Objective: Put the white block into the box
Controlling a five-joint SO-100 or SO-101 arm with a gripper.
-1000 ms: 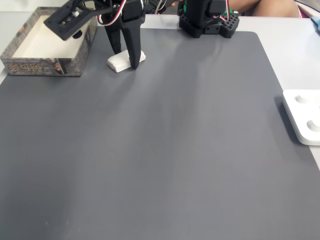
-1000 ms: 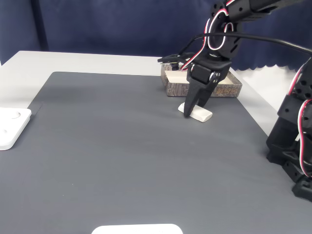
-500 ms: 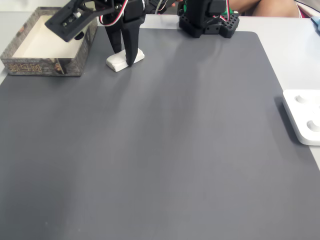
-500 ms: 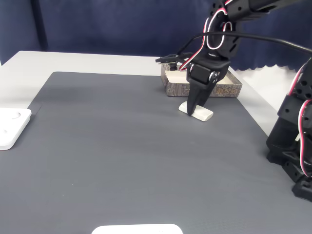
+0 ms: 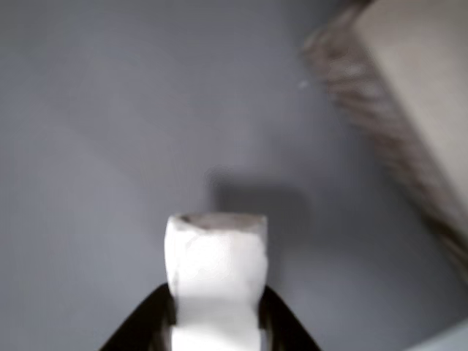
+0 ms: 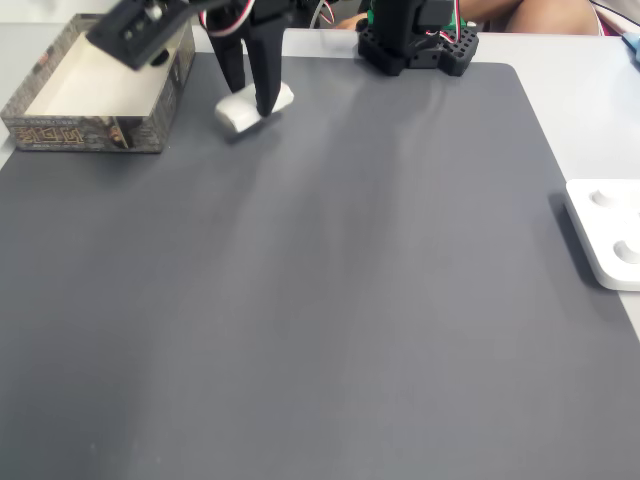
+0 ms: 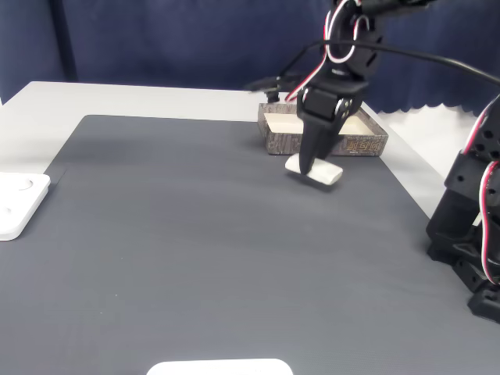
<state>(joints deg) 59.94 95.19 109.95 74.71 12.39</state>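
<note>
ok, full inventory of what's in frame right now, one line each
white block: 1, white, held off the mat beside the box
box: 1, beige inside, brown speckled rim, far left corner of the mat in a fixed view
mat: 1, dark grey, covers most of the table
flat white device: 1, white, table edge beside the mat
white object: 1, white, bottom edge, cut off
curtain: dark blue, behind the table
arm base: 1, black, far edge
tool: 1, black, shut on the block

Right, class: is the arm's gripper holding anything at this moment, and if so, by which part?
Yes. The gripper holds the white block, its jaws shut across the block's middle so both ends stick out, and the block hangs just above the grey mat.
</note>
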